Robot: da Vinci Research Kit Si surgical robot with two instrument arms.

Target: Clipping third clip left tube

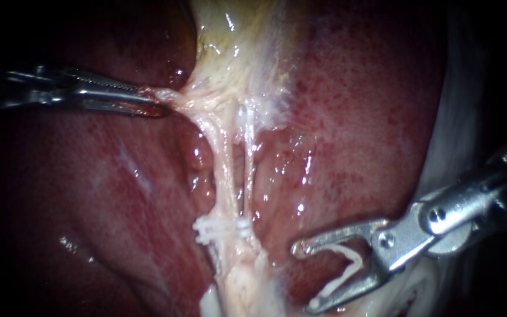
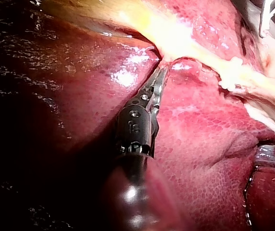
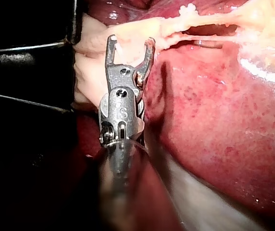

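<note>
The right instrument (image 1: 307, 276) has its jaws spread wide around a loaded clip (image 1: 347, 267), a white V whose legs lie inside the 2 jaws. The upper leg looks only loosely seated. The jaws hang over the liver (image 1: 353, 117), well apart from the left tube (image 1: 219, 170), which runs down the middle just beside the thinner right tube (image 1: 247, 161).

Low on that stalk, white clips (image 1: 221, 229) already cross it; I cannot count them surely. At the top, the left instrument (image 1: 158, 105) has its jaws closed narrow on pale tissue (image 1: 180, 97), pulling both tubes taut.

My judgement is that the approach has several risks:
- The tubes lie so close that wide jaws could take in both.
- A tip pushed too deep could dig into the liver behind.
- Landing too low would foul the clips already there.
- A loose clip could drop during the approach.
- If the left grip slips, the tube goes slack and swings off line.
</note>
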